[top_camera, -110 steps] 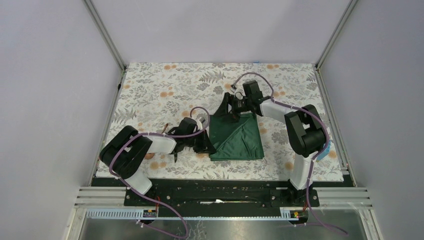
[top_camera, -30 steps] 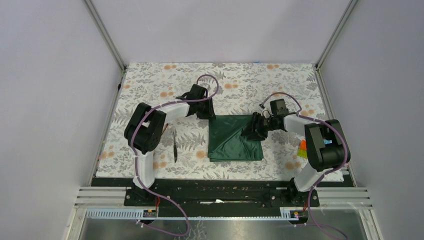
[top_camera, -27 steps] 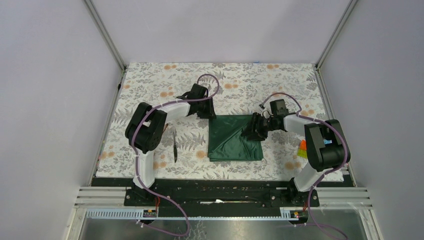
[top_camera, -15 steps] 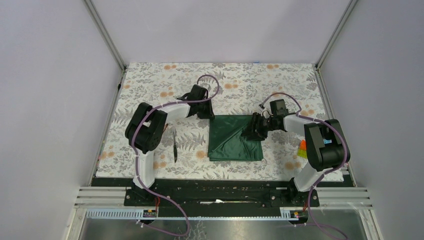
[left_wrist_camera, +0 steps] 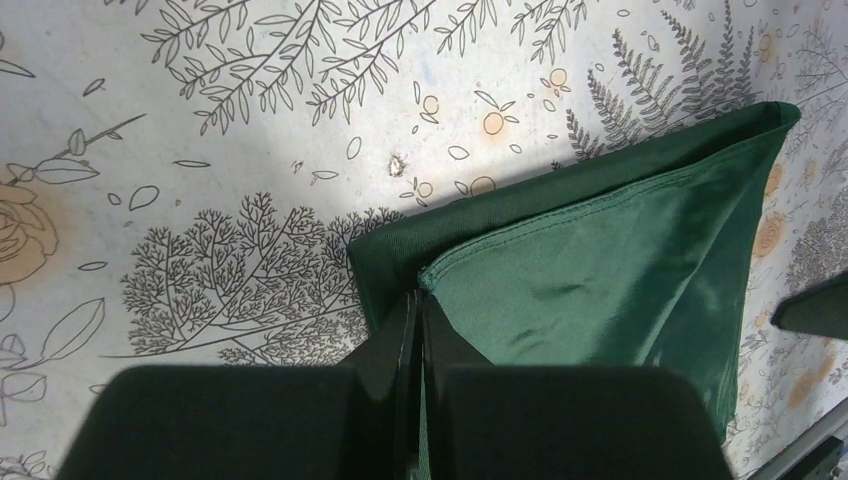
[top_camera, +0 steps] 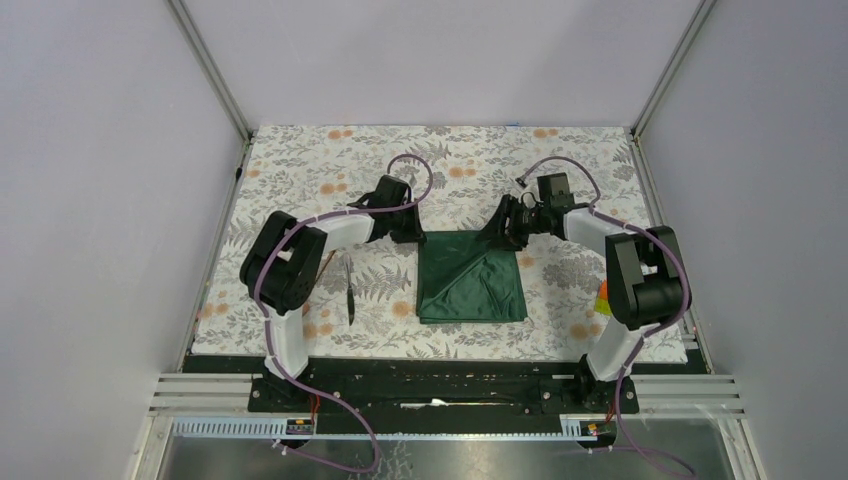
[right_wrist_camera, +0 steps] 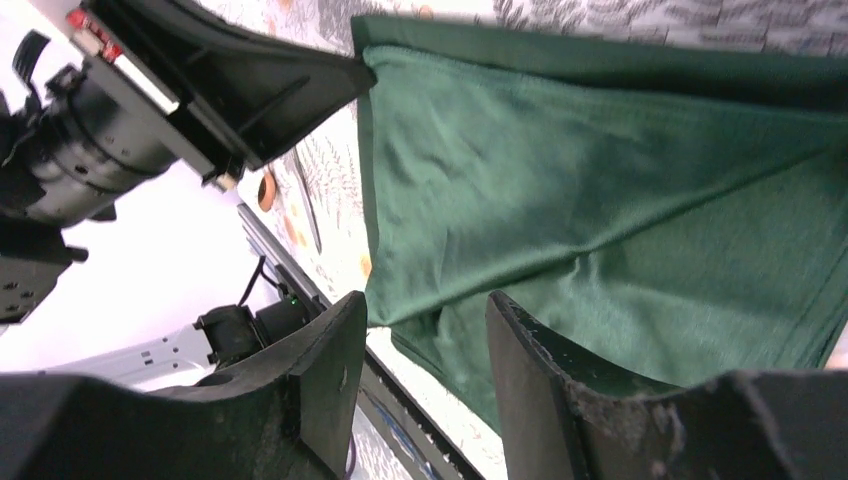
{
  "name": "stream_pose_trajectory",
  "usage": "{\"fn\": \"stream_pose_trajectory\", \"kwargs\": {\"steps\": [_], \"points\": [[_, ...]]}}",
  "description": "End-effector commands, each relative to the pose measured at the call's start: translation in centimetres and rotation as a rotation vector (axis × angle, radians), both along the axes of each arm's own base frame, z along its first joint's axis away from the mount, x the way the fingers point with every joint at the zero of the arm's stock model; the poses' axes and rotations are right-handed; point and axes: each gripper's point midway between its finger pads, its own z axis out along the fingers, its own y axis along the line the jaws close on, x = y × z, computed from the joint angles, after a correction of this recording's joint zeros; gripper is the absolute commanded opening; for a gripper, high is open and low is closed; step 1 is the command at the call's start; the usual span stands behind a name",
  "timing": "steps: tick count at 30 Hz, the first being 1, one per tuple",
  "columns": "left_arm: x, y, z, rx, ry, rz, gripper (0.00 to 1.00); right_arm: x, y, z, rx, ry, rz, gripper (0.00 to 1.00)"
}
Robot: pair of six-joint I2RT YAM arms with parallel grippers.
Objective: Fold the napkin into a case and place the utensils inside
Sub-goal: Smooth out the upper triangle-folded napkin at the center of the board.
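The dark green napkin (top_camera: 470, 280) lies folded on the floral tablecloth (top_camera: 300, 190), with a diagonal flap across its top. My left gripper (top_camera: 413, 236) is at the napkin's far left corner. In the left wrist view its jaws (left_wrist_camera: 418, 300) are pressed together on the corner of the upper layer of the napkin (left_wrist_camera: 600, 260). My right gripper (top_camera: 497, 232) hovers over the far right corner. Its fingers (right_wrist_camera: 330, 370) stand apart above the napkin (right_wrist_camera: 600, 200) with nothing between them. Of the utensils, a thin black knife (top_camera: 350, 297) lies left of the napkin.
Small bright toy blocks (top_camera: 603, 298) sit on the cloth beside the right arm's elbow. Grey walls with metal posts (top_camera: 210, 70) close in the back and sides. A black rail (top_camera: 430, 385) runs along the near edge.
My left gripper has closed on the napkin's far left corner. My right gripper has moved from the napkin's right edge back towards its far right corner.
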Motion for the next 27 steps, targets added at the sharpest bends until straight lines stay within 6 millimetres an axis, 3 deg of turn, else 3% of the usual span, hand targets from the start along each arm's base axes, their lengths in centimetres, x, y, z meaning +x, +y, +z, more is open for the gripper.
{"fn": "stream_pose_trajectory", "kwargs": {"steps": [1,11,22,27], "points": [[1.6,0.6,3.1,-0.026,-0.098,0.038,0.02,2.4,0.3,-0.5,0.002,-0.002,-0.023,0.54],[1.9,1.4,2.7,-0.010,-0.089,0.051,0.01,5.2,0.9,-2.3,0.014,0.021,-0.050,0.54],[1.7,1.5,1.3,0.005,-0.056,0.046,0.01,7.1,1.0,-1.6,0.056,-0.012,-0.088,0.55],[1.6,1.5,0.7,0.010,-0.042,0.045,0.00,8.0,-0.5,-3.8,0.062,0.019,-0.144,0.57]]}}
